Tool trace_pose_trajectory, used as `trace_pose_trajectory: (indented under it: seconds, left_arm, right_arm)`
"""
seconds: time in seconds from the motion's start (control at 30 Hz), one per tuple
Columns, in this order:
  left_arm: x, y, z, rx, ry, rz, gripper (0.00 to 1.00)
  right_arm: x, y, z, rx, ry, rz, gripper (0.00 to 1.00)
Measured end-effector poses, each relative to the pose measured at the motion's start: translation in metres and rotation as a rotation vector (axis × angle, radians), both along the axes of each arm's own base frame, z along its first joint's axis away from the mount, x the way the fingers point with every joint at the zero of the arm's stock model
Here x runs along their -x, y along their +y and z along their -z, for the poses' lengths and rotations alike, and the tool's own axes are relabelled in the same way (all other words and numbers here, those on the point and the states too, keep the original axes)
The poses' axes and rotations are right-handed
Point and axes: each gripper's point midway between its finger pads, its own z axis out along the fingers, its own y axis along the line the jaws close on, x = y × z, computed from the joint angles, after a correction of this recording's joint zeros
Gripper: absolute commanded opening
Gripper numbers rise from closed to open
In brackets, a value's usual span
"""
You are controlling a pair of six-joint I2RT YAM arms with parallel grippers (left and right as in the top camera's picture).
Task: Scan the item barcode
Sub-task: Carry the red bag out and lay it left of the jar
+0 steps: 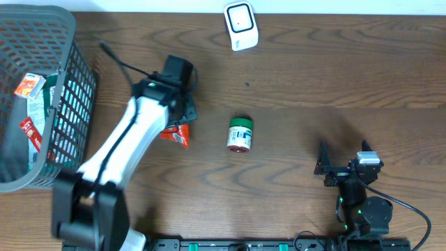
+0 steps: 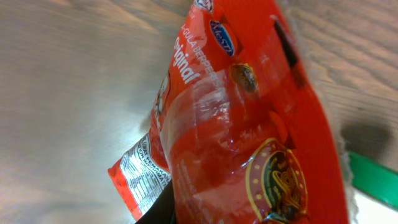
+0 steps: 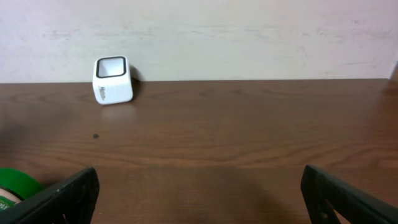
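Bench [image 1: 313, 77]: dark wood. All positions below are referred to the scanner [image 1: 241, 26], a small white unit at the far edge.

Basket [image 1: 70, 84]: grey mesh, well to the left of the scanner, with packets inside.

Left claw [image 1: 180, 117]: nearer the robot than the scanner and to its left. It is narrow, clamped on the red packet [image 1: 176, 134].

Right claw [image 1: 343, 159]: well apart from the scanner, on its near right. It stands wide and holds nothing.

Red packet: lifted clear of the bench. In the left wrist view its long axis runs up the frame. A white printed panel [image 2: 140, 171] shows at one corner, but whether it carries the barcode cannot be read.

Jar [image 1: 240, 134]: green-capped, lying on its side, directly on the near side of the scanner and untouched.

Finding: the scanner lies beyond the held packet and to its right, and the left arm is the nearer one. In my judgement the next move is opening the left claw to let go of the packet.
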Motion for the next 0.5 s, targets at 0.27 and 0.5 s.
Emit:
trace_pose_trajectory:
  seconds: [0.27,0.5]
  left_arm:
    - [-0.011,-0.012,0.034,-0.010,0.032,0.005,0.80]
    - [-0.016,-0.018,0.013,0.017,-0.006,0.053,0.52]
  right_arm:
    - [0.000,0.000,0.000,0.000,0.000,0.000,0.99]
    - [0.000,0.000,0.000,0.000,0.000,0.000,0.99]
